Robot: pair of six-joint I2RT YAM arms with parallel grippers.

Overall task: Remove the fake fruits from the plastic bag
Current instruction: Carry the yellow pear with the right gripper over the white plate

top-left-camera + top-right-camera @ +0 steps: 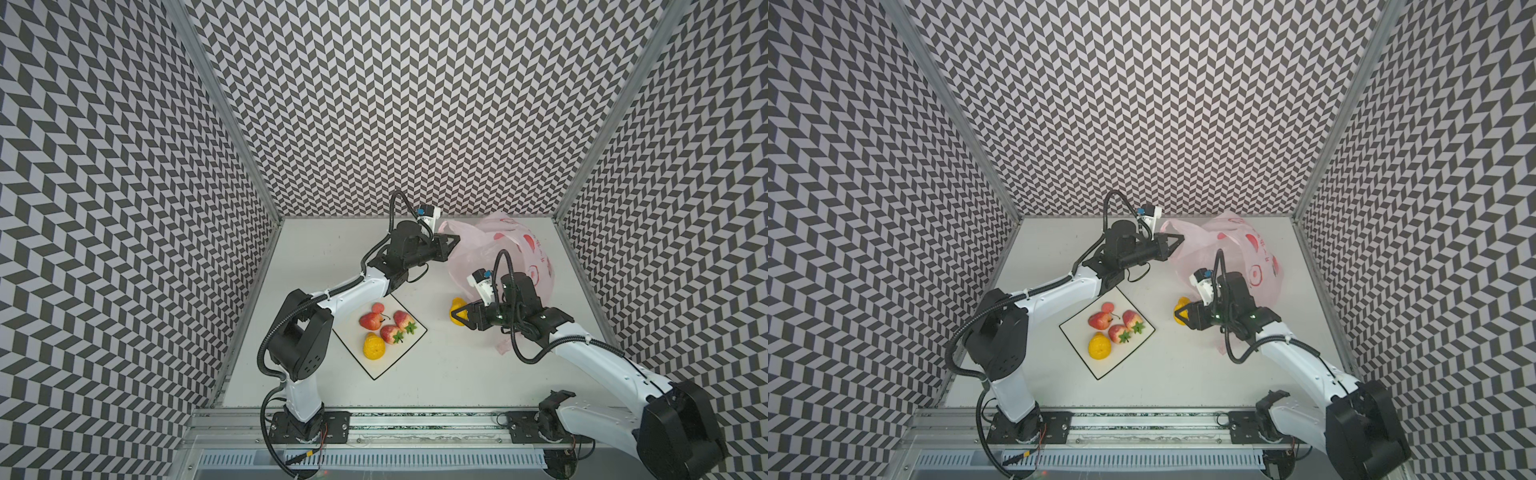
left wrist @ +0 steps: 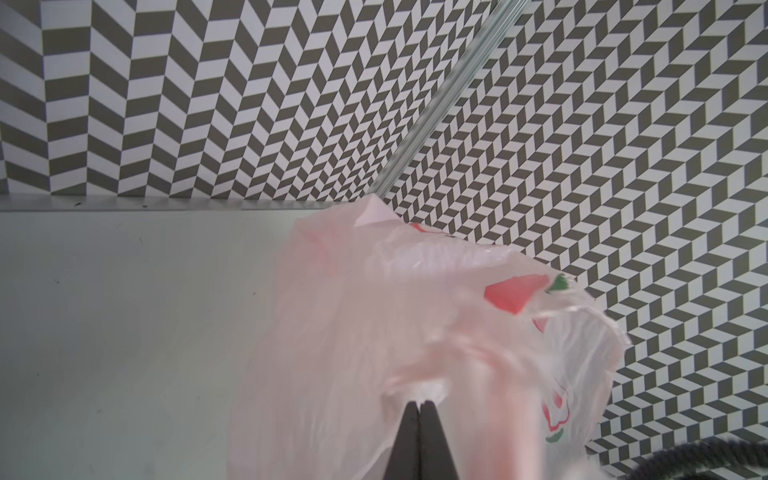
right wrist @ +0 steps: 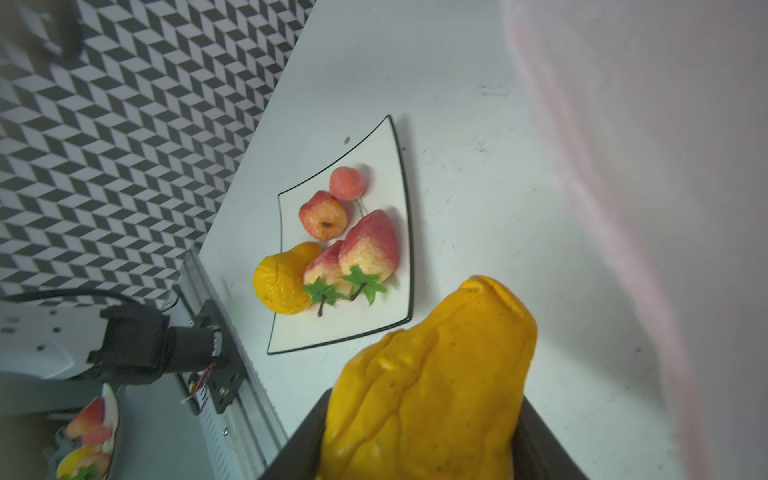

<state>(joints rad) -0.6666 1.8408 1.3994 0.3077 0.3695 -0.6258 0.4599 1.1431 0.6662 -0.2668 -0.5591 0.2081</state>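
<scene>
The ridged yellow fruit (image 3: 432,374) sits between the fingers of the right gripper (image 1: 459,321), which is pinching it about half spread, the fruit's long axis running along the fingers and its blunt end sticking out past the tips. Straight ahead of those tips, across a strip of bare counter (image 1: 436,365), lies the white plate (image 1: 395,352) with five other fake fruits (image 1: 390,333) already on it: three red ones, a small pink ball and a second yellow one. The coming move, as I judge it, is a forward carry to that plate, and the right arm is the one placed for it. Behind the right gripper's wrist the plastic bag (image 1: 528,249) slumps on the counter, and at its far side the left gripper (image 2: 420,405) is pressed together on a fold of the film, holding it up. The bag's mouth and inside are hidden behind the right arm, so whether it is empty cannot be told, nor whether the held fruit touches the counter
</scene>
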